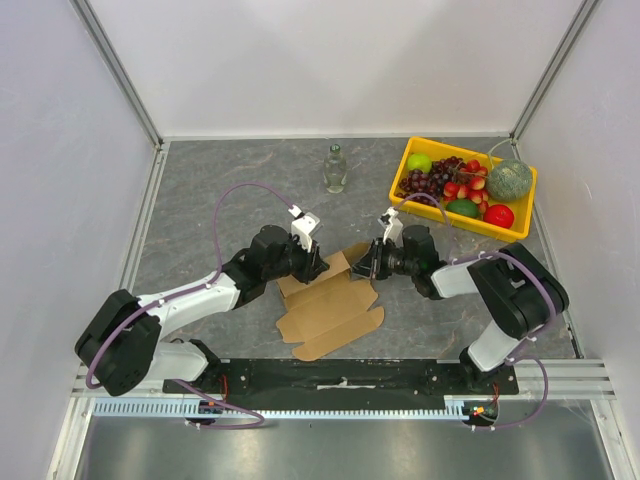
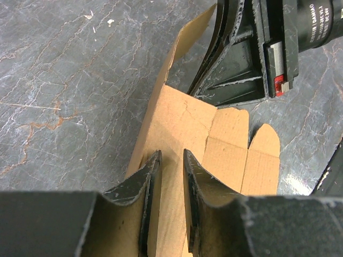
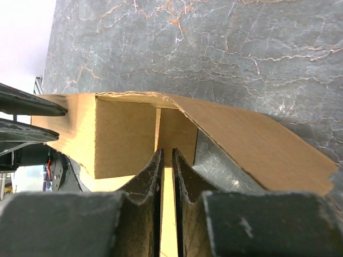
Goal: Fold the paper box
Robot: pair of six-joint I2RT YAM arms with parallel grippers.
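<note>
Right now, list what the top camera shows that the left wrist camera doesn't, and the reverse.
Top only: the glass bottle and the yellow fruit tray. Left wrist only: close up, the small gap between the left gripper's fingers. Both: the paper box, partly folded, the right gripper beside its raised flap, and the grey table.
</note>
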